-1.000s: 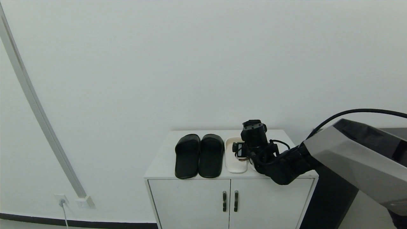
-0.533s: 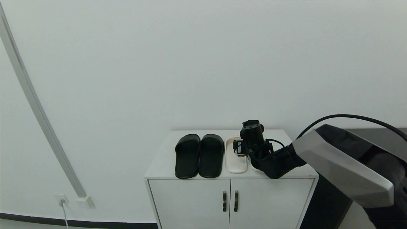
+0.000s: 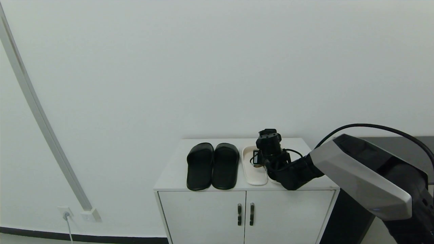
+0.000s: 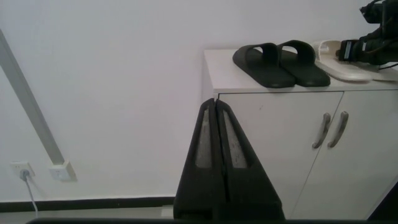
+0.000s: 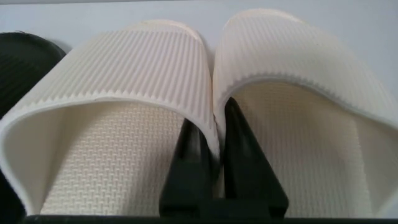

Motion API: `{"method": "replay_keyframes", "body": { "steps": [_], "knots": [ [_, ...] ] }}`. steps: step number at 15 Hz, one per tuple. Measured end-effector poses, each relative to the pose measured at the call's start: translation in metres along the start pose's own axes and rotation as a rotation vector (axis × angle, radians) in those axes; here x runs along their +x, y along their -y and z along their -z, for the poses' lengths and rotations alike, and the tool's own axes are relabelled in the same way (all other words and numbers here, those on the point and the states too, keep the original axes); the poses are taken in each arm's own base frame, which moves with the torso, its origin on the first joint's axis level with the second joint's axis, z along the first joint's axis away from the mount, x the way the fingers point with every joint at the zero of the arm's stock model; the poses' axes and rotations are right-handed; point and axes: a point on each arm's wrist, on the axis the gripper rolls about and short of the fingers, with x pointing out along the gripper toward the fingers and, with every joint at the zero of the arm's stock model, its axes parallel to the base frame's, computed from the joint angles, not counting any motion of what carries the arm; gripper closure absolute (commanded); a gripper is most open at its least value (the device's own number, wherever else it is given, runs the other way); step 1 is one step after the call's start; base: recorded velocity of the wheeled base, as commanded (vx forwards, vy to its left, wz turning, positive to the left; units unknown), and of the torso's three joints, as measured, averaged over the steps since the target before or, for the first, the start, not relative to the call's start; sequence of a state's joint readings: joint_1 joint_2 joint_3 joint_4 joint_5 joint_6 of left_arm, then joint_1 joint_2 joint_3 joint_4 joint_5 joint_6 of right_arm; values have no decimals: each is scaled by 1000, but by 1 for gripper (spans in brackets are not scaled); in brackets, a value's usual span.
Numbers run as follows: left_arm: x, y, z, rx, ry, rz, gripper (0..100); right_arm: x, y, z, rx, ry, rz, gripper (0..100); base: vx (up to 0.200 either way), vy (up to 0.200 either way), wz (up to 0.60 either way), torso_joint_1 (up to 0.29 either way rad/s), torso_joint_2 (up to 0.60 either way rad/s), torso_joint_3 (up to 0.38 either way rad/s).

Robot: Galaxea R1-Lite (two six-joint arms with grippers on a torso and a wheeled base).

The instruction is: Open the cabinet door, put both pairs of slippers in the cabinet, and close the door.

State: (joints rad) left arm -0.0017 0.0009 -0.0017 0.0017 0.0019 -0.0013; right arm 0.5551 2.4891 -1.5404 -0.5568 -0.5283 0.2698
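Atop the white two-door cabinet [image 3: 173, 176], doors shut, dark bar handles [image 3: 244, 214] side by side at the middle seam: a pair of black rubber slide slippers [image 3: 212, 166] lying side by side toward the left, and just beside it on the right a pair of cream ribbed slide slippers [image 3: 253, 171]. Right gripper [image 5: 214, 158] down at the cream pair, one finger inside each slipper, jaws clamped on the two adjoining strap walls. Left gripper [image 4: 216, 155] low before the cabinet's left corner, well apart from it, jaws pressed together.

No legible text, label, number or sign; cabinet [image 3: 203, 213] front blank.
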Motion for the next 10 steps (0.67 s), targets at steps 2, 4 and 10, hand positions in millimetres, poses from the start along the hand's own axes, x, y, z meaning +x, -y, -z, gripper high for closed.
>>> {"method": "replay_keyframes", "body": {
  "steps": [2,4,10],
  "knots": [
    [0,0,0,0,0,-2,100,-3,1,-1,-2,-2,3,100,0,0,0,0,0,0],
    [0,0,0,0,0,-2,100,-12,4,-4,-11,-9,2,100,0,0,0,0,0,0],
    [0,0,0,1,0,-2,100,-92,29,-9,-103,19,-125,100,0,0,0,0,0,0]
  ]
}}
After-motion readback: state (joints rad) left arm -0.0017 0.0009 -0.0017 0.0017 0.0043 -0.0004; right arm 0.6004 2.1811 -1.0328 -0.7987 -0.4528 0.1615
